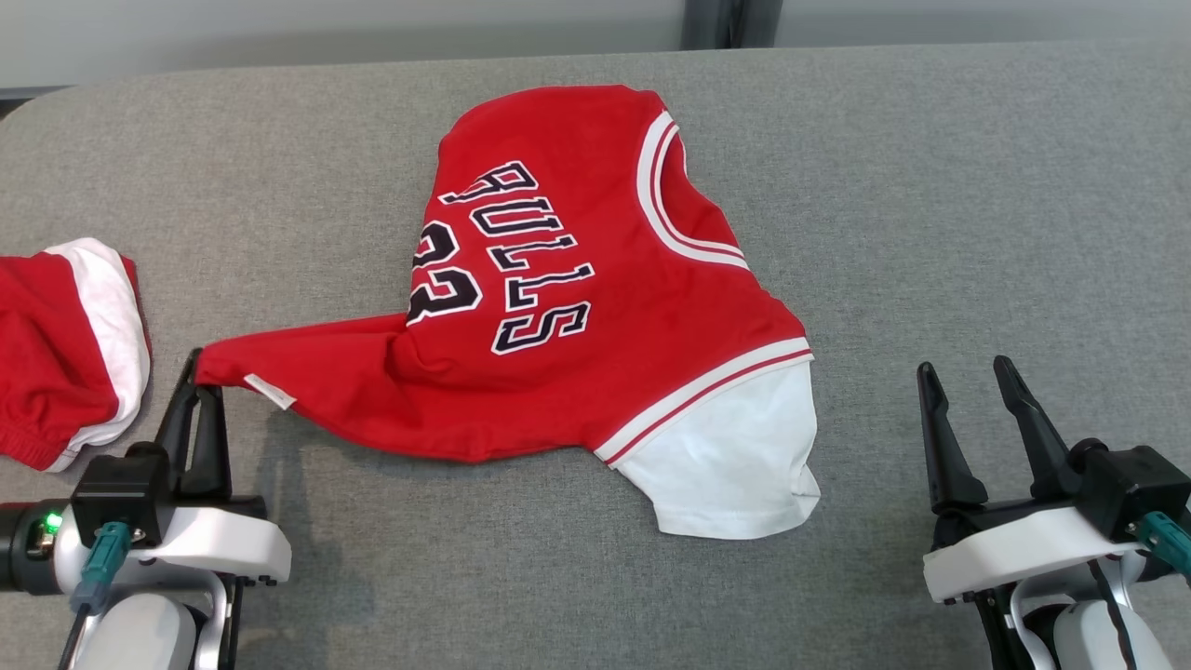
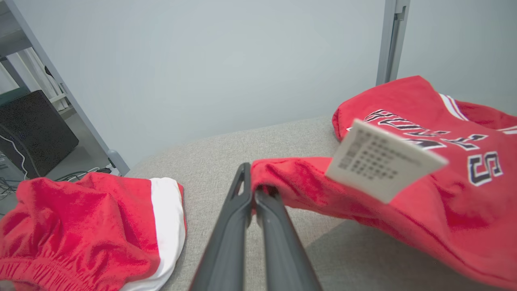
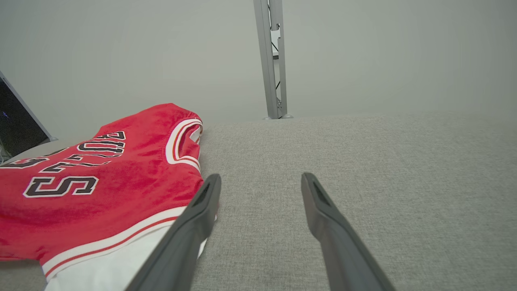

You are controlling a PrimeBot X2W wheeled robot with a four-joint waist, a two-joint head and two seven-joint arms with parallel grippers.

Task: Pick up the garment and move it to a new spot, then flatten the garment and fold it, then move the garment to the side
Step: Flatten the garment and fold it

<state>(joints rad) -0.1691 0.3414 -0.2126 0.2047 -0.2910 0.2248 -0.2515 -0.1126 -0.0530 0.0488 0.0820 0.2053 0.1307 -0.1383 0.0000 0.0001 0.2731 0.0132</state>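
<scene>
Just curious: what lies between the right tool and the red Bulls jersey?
Head view: only bare grey cloth tabletop separates right tool from red Bulls jersey.

Table: grey woven fabric top (image 1: 977, 186), rounded at its far left corner.
Wall: plain pale panel (image 2: 210, 60) just behind the table's far edge.
Post: upright grey metal profile (image 3: 271, 60) at that edge (a thin cable shows in its slot).
Left side: slanted grey frame bar (image 2: 60, 93); dark flat box (image 2: 34, 129) behind it; cables (image 2: 10, 184) on the grey floor (image 2: 83, 155).
Light: even, with soft shadows.
</scene>
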